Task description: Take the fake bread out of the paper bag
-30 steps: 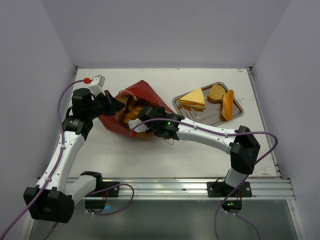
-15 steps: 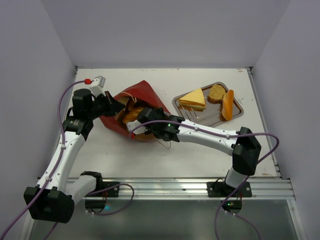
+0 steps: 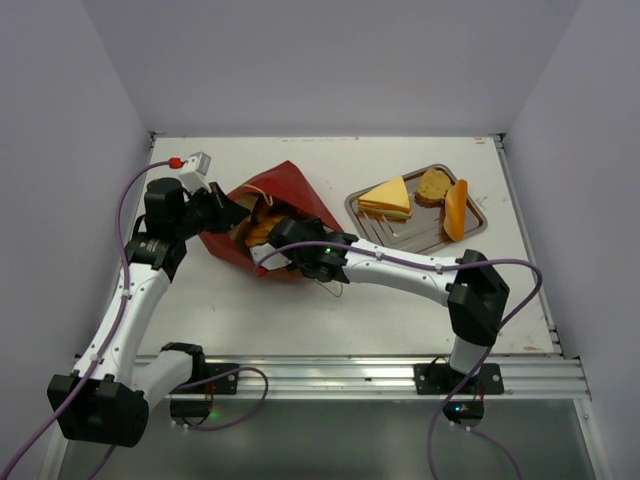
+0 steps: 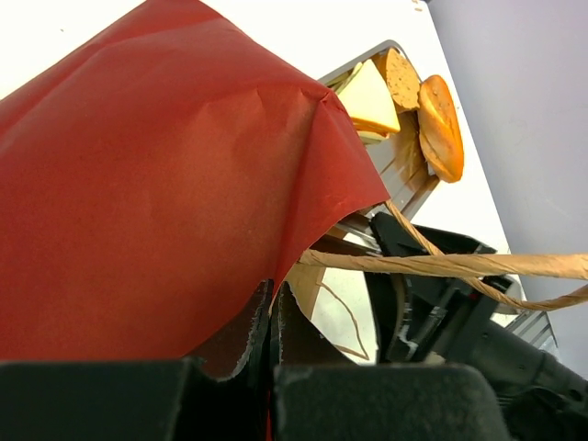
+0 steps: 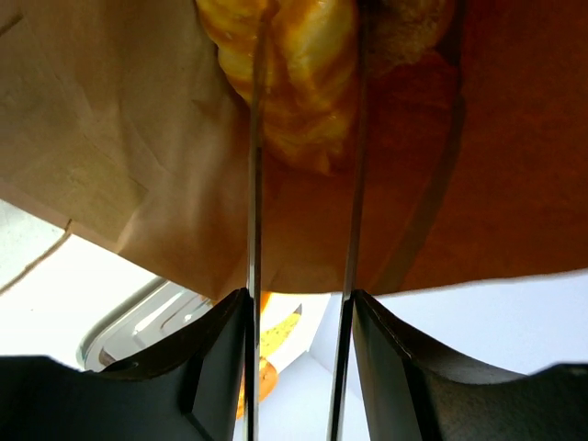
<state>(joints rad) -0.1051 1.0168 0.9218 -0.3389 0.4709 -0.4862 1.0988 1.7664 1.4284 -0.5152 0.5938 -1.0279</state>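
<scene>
The red paper bag [image 3: 287, 184] lies on its side at mid-left, mouth toward the left arm. My left gripper [image 4: 272, 305] is shut on the bag's torn edge [image 4: 241, 333], holding the mouth up. My right gripper [image 5: 299, 303] is part open, and its two thin blades reach into the bag. Inside the brown interior [image 5: 110, 138], a glossy braided loaf [image 5: 303, 83] sits between the blades, one on each side. More golden bread [image 3: 258, 228] shows in the bag's mouth. A yellow sandwich [image 3: 388, 197], a brown slice [image 3: 433, 185] and an orange roll [image 3: 456, 210] lie on the tray.
The steel tray [image 3: 478, 228] stands at the right back of the table. The bag's string handle [image 4: 441, 265] stretches across in front of my right arm [image 4: 459, 317]. A small white block with a red tip [image 3: 192, 160] sits on my left wrist.
My right arm has kept its gripper nearly in place at the bag's mouth, and its elbow has swung left. The left gripper has kept its hold in place.
</scene>
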